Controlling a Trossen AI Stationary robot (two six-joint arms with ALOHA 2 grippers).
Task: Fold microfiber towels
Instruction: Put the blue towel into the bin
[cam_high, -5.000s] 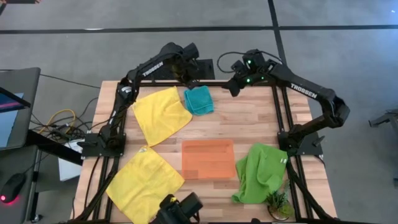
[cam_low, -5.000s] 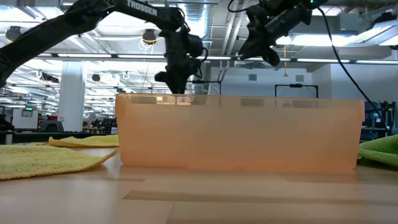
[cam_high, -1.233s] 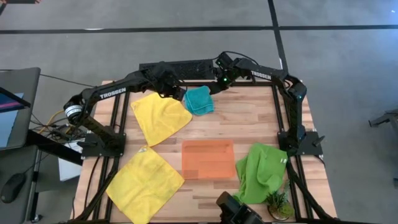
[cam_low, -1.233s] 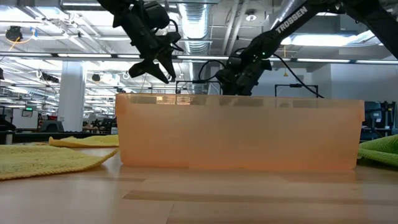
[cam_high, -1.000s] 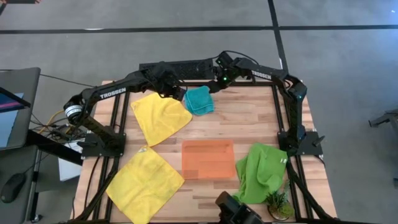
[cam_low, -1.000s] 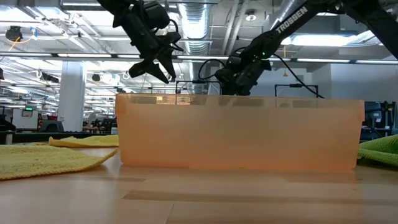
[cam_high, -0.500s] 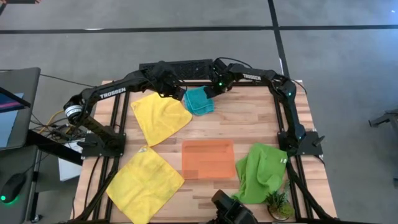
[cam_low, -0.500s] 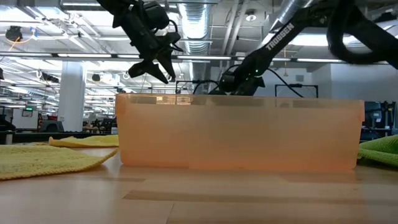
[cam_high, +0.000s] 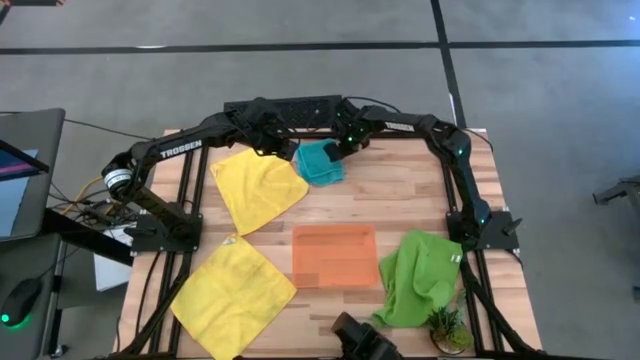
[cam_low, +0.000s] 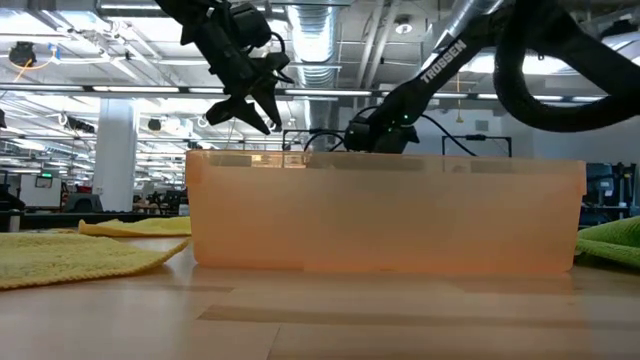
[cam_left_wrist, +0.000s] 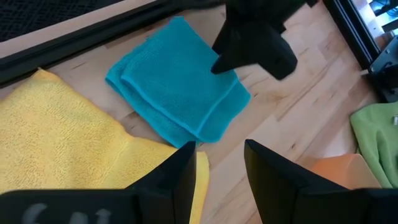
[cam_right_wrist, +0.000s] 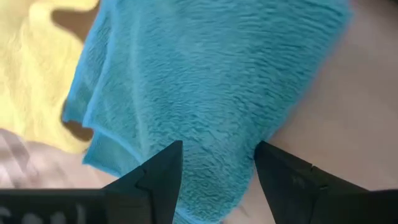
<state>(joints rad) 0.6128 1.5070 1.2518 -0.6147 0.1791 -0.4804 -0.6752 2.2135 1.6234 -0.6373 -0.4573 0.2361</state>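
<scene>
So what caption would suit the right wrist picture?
Open right gripper poised close over the folded teal towel, a yellow towel beside it.

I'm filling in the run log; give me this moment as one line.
teal towel: folded, far table edge | right tool: open, just above it | left tool: open, hovering beside | held: nothing

A large open industrial lab or workshop hall: exposed ceiling ducts (cam_low: 330, 40) and strip lights (cam_low: 70, 90) run over white columns (cam_low: 115, 150) beyond the wooden worktop (cam_high: 400, 190), which stands on a grey concrete floor (cam_high: 200, 80) with dark marking lines.
</scene>
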